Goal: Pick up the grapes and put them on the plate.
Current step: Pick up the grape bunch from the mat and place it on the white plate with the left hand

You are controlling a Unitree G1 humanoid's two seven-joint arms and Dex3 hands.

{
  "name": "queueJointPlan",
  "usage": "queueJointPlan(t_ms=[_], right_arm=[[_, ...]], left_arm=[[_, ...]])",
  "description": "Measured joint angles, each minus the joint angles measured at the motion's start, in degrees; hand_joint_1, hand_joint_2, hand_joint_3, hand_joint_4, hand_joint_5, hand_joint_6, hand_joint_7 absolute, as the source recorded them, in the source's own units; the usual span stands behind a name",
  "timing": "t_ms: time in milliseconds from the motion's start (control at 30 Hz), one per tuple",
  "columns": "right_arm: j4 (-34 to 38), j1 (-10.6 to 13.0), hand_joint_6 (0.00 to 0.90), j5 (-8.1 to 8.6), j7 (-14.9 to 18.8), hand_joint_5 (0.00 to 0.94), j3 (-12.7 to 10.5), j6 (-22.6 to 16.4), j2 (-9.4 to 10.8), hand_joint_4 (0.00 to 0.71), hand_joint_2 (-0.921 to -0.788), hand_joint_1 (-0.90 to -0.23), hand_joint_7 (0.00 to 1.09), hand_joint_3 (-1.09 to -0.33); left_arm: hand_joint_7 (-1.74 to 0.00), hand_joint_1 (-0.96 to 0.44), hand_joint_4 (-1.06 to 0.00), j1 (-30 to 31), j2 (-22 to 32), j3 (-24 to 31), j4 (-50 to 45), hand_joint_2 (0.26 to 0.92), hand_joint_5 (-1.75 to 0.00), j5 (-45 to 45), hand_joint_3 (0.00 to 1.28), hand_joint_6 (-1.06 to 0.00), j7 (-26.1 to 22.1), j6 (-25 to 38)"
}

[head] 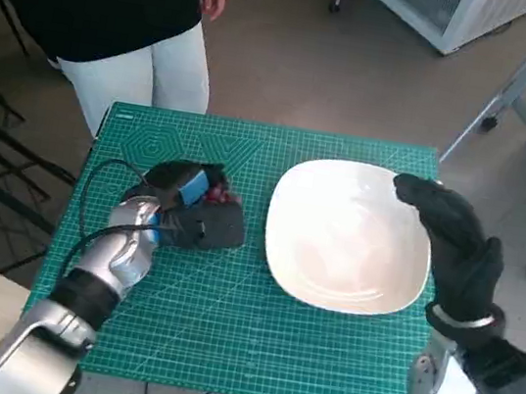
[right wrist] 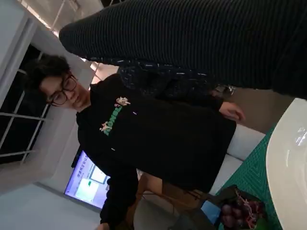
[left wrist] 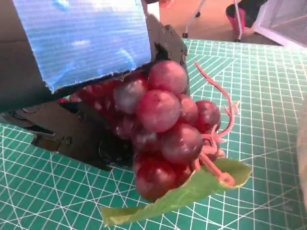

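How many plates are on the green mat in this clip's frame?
1. A white plate lies on the right half of the green mat, beside the grapes in the left hand; the right hand rests at its far right rim.

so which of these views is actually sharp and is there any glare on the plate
Left wrist view: grapes sharp, background soft. Head view: clear, wide-angle bend at the edges, faint sheen on the plate. Right wrist view: turned on its side, dim, glove blurred.
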Motion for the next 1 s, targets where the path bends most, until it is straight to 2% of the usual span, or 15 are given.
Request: queueJointPlan(t_ms=[267, 533, 733, 1000], right_arm=[[0.56, -0.64, 0.054, 0.03, 0.08, 0.001, -0.15, -0.04, -0.01, 0.197, -0.921, -0.555, 0.29, -0.615], [1.28, -0.97, 0.055, 0.10, 0.31, 0.001, -0.46, -0.08, -0.04, 0.197, -0.921, -0.554, 0.29, -0.615], [1.31, -1.17, 0.055, 0.42, 0.47, 0.000, -0.74, -0.08, -0.05, 0.197, -0.921, -0.552, 0.29, -0.615], [1.34, -1.22, 0.056, 1.19, 0.76, 0.000, -1.40, -0.10, -0.12, 0.197, -0.921, -0.553, 0.29, -0.614]], left_arm=[[-1.17, 0.00, -0.64, 3.76, 2.10, 1.49, -15.27, 0.920, -1.28, 0.07, 0.12, -0.56, -4.04, 4.83], [-1.15, 0.00, -0.68, 5.32, 3.52, 4.28, -29.05, 0.920, -1.23, 0.30, 0.10, -0.58, -5.08, 6.69], [-1.15, 0.00, -0.69, 5.76, 3.55, 4.98, -35.00, 0.920, -1.20, 0.70, 0.08, -0.60, -3.81, 5.80], [-1.23, 0.00, -0.71, 6.23, 3.54, 5.00, -38.63, 0.920, -1.11, 1.11, 0.07, -0.60, -3.16, 3.84]])
